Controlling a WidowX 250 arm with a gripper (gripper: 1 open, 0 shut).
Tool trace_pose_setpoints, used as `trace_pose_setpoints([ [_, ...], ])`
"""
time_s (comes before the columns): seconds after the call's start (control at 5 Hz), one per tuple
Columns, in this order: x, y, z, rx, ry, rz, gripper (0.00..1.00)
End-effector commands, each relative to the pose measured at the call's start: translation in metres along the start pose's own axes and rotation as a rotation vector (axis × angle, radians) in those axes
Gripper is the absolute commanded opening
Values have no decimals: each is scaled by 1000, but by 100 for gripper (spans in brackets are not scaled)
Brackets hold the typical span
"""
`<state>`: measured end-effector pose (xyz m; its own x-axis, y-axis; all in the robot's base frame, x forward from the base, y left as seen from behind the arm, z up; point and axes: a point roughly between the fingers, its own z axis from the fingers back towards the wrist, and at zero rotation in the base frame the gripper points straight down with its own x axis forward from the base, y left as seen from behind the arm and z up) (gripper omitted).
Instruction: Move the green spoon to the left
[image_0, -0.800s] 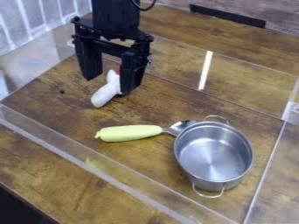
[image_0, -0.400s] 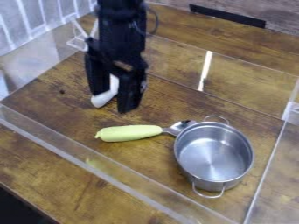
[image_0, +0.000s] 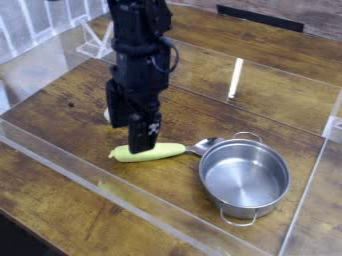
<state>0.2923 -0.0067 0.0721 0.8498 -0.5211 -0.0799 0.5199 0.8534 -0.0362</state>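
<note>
On my feed, the black gripper (image_0: 138, 133) points straight down with its jaws spread apart and nothing between them, its tips just above the left half of the green spoon (image_0: 150, 152). The spoon lies flat on the wooden table (image_0: 54, 215), its grey end toward the steel pot (image_0: 245, 176) just beside it on the right, inside a clear acrylic barrier (image_0: 160, 228).

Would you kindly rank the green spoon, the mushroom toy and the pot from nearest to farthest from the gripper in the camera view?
From the open gripper:
1. Green spoon, right beneath the fingertips.
2. Mushroom toy, just behind to the left, mostly hidden by the gripper.
3. Pot, off to the lower right.
</note>
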Motion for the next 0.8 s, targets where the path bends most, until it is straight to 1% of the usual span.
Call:
trace_pose_setpoints([
  [0.0, 4, 3, 1, 10, -35, -58, 100],
  [0.4, 15, 3, -26, -11, -49, -95, 100],
  [0.6, 21, 15, -38, -20, -56, -98, 0],
])
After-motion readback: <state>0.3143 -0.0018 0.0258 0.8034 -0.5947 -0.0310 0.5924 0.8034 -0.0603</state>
